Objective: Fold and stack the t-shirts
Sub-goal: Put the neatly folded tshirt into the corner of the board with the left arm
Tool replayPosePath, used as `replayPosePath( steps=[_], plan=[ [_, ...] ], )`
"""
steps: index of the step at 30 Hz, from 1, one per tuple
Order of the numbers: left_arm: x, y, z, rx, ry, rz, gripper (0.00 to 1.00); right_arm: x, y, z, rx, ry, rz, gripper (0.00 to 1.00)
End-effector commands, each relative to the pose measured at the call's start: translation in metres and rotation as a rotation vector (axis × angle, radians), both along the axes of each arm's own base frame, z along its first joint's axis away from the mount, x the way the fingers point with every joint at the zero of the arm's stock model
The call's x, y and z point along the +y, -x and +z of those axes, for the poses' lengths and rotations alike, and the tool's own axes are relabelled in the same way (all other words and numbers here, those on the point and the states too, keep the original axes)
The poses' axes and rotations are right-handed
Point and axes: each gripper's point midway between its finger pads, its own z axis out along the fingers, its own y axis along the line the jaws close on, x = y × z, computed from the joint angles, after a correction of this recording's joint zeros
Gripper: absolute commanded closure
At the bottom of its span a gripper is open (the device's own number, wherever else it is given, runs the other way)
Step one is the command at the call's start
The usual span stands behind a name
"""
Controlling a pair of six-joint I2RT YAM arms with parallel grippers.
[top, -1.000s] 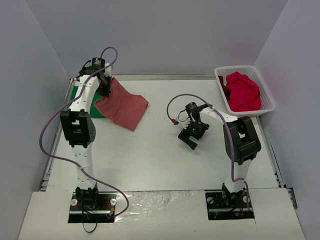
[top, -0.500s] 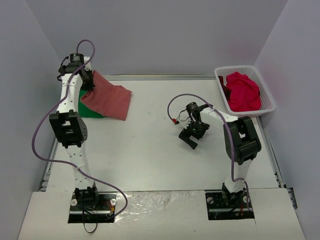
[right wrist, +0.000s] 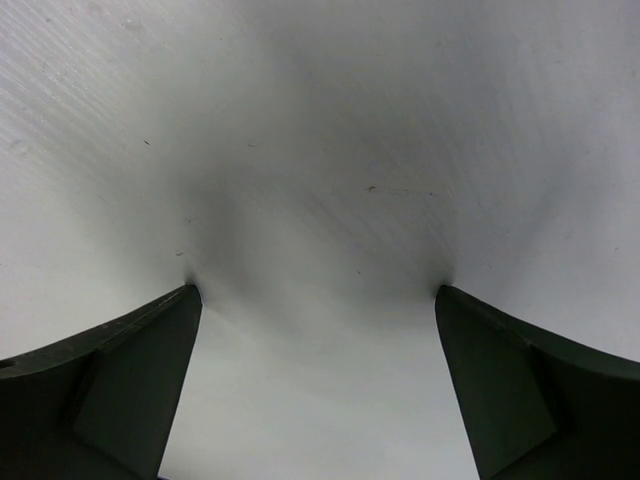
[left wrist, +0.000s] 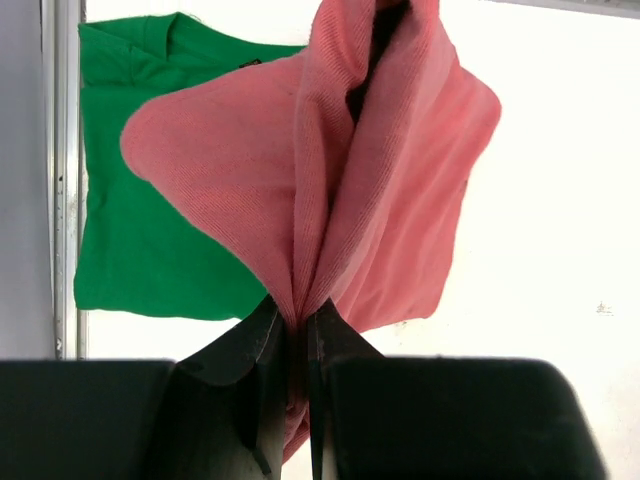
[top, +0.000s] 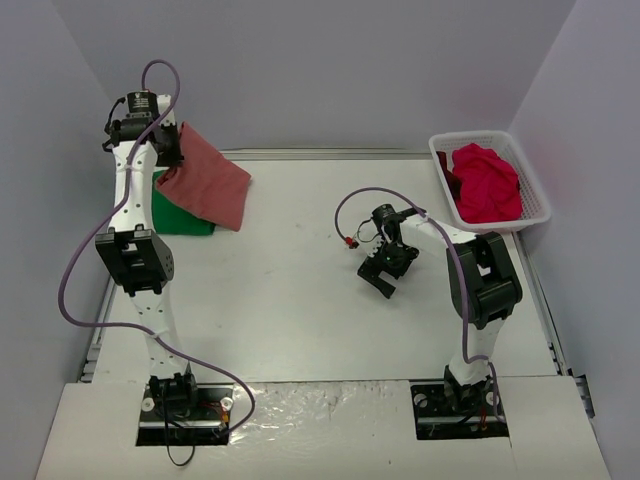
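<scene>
1. The left end effector [left wrist: 297, 322] is clenched on the salmon-pink t-shirt [left wrist: 390, 200], raised over the green t-shirt [left wrist: 130, 250] lying far-left on the bench [top: 300, 310].
2. The right end effector [top: 383, 272] is released and empty.
3. The white basket [top: 490, 137] holds crimson t-shirts [top: 487, 185].

shows a flat t-shirt [top: 182, 218] on the far left corner of the table [top: 300, 310], along its left edge, with a hanging t-shirt [top: 208, 185] pinched in the left gripper [left wrist: 298, 322] above it and draping over its right part. has the basket [top: 538, 195] at the far right corner, with heaped t-shirts [top: 488, 185] inside it. puts the right gripper [top: 385, 272] right of centre, jaws apart just over the tabletop, well apart from the basket and from the shirts on the left.
</scene>
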Motion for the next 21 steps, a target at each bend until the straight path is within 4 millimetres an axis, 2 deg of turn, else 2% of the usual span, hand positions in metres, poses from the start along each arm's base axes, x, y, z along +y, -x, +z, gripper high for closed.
replayPosePath(
  steps=[1,14,21],
  plan=[
    [0.0,0.011,0.064,-0.129,-0.029,-0.008,0.98,-0.015,0.026,-0.025,0.118,0.056,-0.017,0.0],
    [0.011,0.017,0.077,-0.133,-0.085,-0.015,0.98,-0.022,0.029,-0.033,0.134,0.099,-0.022,0.0],
    [0.018,0.022,0.068,-0.093,-0.088,-0.012,0.98,-0.026,0.029,-0.036,0.133,0.122,-0.026,0.0]
  ],
)
